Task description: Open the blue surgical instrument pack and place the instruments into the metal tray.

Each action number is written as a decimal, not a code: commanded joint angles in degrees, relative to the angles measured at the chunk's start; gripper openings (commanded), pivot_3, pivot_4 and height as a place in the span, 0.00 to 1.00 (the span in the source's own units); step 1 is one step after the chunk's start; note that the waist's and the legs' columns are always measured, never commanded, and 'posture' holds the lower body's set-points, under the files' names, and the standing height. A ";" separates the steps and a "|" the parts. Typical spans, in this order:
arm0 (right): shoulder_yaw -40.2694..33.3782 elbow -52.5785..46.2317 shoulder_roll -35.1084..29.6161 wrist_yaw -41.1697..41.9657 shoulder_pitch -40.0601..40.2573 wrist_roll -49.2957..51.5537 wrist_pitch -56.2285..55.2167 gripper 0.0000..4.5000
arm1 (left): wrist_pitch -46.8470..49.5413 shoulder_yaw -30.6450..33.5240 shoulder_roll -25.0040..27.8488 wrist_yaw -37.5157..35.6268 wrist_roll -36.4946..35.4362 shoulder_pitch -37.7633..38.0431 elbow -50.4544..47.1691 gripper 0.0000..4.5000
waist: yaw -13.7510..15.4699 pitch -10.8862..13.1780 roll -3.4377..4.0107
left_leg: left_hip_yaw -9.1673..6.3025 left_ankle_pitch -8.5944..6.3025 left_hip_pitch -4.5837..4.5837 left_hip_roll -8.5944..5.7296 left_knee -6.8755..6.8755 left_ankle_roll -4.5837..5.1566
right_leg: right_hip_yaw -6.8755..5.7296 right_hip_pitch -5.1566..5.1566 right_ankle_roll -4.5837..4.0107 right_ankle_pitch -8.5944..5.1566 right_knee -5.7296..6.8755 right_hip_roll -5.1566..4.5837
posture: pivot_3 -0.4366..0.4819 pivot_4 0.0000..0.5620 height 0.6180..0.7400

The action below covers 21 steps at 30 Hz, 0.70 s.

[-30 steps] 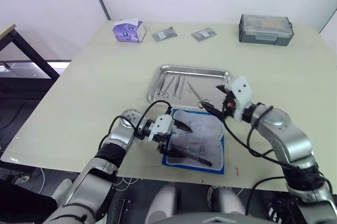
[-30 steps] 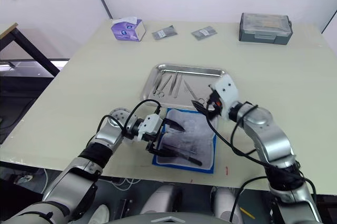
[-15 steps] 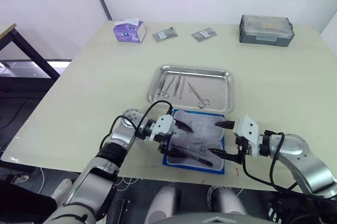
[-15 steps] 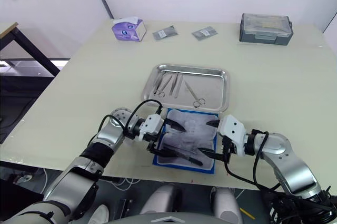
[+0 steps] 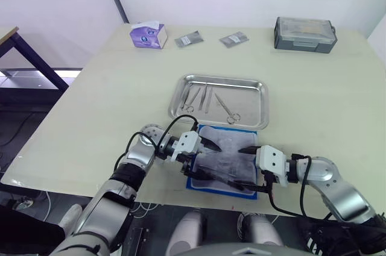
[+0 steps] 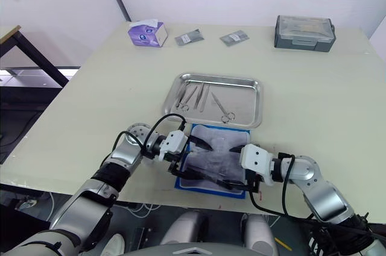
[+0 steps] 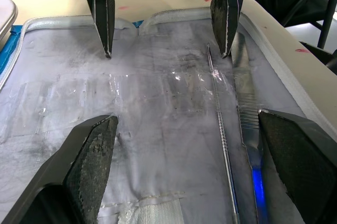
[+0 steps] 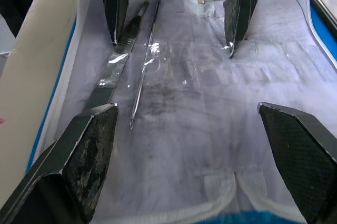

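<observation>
Fingers (image 7: 97,161) of both grippers spread wide over opened pack (image 5: 224,158), holding nothing

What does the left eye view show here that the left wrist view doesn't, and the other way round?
Left eye view alone: the tissue box, two foil packets, the grey box, and five instruments lying in the tray.

Left wrist view alone: close detail of the pack's pale lining with two slim tools lying side by side on it.

Both: the opened pack, with the left gripper and right gripper open, facing each other over it.
</observation>
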 commanded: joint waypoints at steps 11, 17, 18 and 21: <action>0.81 1.08 0.34 0.76 0.87 -0.47 -0.37 0.14 | 1.40 -4.86 -0.68 -1.57 5.25 2.81 3.54 1.00 | 0.01 -0.03 0.04 | -0.01 0.00 0.00 -0.01 0.00 0.00 | -0.01 0.00 0.00 0.00 0.00 0.00 | 0.48 0.27 0.95; 0.71 0.71 -0.97 1.99 1.24 -0.18 -0.48 0.01 | 1.29 -4.79 -0.69 -1.50 5.27 2.63 3.78 1.00 | 0.04 -0.03 0.04 | -0.01 0.00 0.00 -0.01 0.00 0.00 | -0.01 0.01 0.00 0.00 -0.01 0.00 | 0.48 0.27 0.95; 0.66 0.62 -1.03 2.06 1.20 -0.06 -0.39 0.01 | 1.28 -4.77 -0.70 -1.50 5.26 2.59 3.83 1.00 | 0.04 -0.03 0.04 | -0.01 0.00 0.00 -0.01 0.00 0.00 | -0.01 0.01 0.00 0.00 -0.01 0.00 | 0.48 0.27 0.95; 0.37 0.20 -1.76 2.55 1.15 0.16 -0.55 0.01 | 1.23 -4.81 -0.77 -1.49 5.23 2.57 3.83 1.00 | 0.05 -0.03 0.03 | -0.01 0.00 0.00 -0.01 0.00 0.00 | -0.01 0.01 0.00 0.00 -0.01 0.00 | 0.48 0.27 0.95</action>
